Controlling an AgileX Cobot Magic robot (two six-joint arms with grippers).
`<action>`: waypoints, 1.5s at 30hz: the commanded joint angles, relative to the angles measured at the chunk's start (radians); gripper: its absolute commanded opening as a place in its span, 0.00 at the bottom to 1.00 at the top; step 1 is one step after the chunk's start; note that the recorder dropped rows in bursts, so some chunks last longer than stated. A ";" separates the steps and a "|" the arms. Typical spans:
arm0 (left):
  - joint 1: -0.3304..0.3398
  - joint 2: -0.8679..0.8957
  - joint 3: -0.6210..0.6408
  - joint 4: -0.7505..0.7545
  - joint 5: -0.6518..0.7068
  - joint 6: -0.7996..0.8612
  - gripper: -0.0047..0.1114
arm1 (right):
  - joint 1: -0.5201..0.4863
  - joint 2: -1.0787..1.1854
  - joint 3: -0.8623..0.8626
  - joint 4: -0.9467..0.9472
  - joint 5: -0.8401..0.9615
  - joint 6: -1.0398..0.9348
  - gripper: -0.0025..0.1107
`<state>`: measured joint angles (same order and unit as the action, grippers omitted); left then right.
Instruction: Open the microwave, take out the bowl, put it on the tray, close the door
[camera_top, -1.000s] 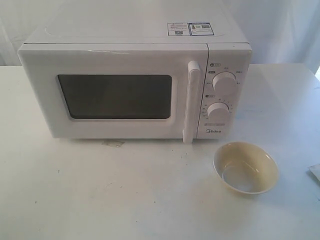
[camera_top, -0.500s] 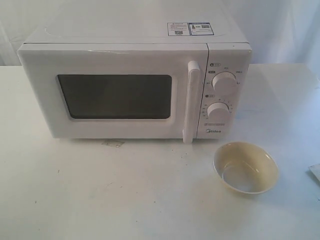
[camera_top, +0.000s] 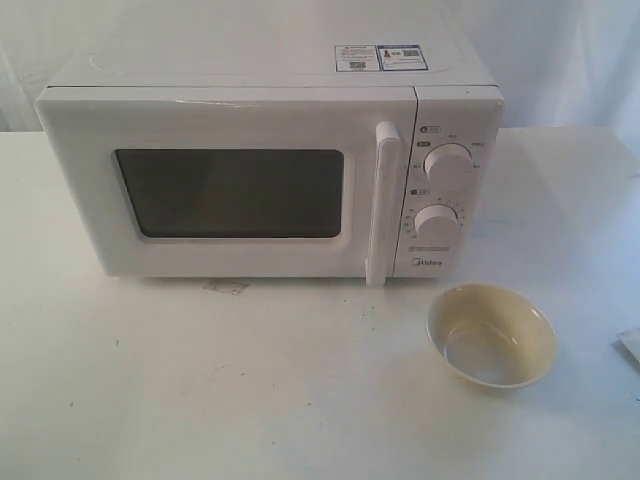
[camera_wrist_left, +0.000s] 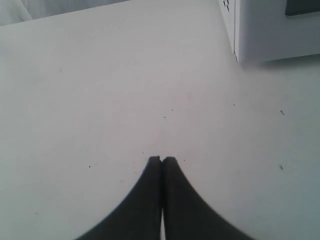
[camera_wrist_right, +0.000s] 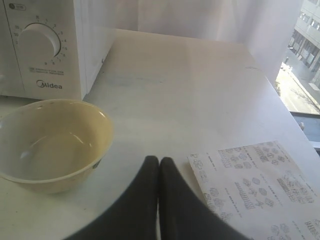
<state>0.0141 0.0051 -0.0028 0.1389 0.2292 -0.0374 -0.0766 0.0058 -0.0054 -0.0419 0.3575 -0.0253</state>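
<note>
The white Midea microwave (camera_top: 270, 170) stands at the back of the table with its door (camera_top: 230, 190) closed and the vertical bar handle (camera_top: 383, 205) to the right of the dark window. The pale-yellow bowl (camera_top: 491, 334) sits upright and empty on the table in front of the dial panel; it also shows in the right wrist view (camera_wrist_right: 52, 144). No tray is in view. My left gripper (camera_wrist_left: 161, 159) is shut and empty over bare table near the microwave's corner (camera_wrist_left: 270, 30). My right gripper (camera_wrist_right: 158, 160) is shut and empty, beside the bowl.
A printed paper sheet (camera_wrist_right: 260, 187) lies on the table right of the right gripper; its corner shows at the exterior view's right edge (camera_top: 630, 345). Neither arm appears in the exterior view. The white table (camera_top: 250, 390) spreads in front of the microwave.
</note>
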 joint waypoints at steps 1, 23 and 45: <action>-0.005 -0.005 0.003 -0.026 0.003 0.013 0.04 | -0.006 -0.006 0.005 -0.002 -0.007 0.003 0.02; -0.005 -0.005 0.003 -0.139 -0.001 -0.011 0.04 | -0.006 -0.006 0.005 -0.002 -0.007 0.003 0.02; -0.005 -0.005 0.003 -0.139 -0.001 -0.011 0.04 | -0.006 -0.006 0.005 -0.002 -0.007 0.003 0.02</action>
<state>0.0141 0.0051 -0.0028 0.0115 0.2292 -0.0438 -0.0766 0.0058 -0.0054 -0.0419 0.3575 -0.0253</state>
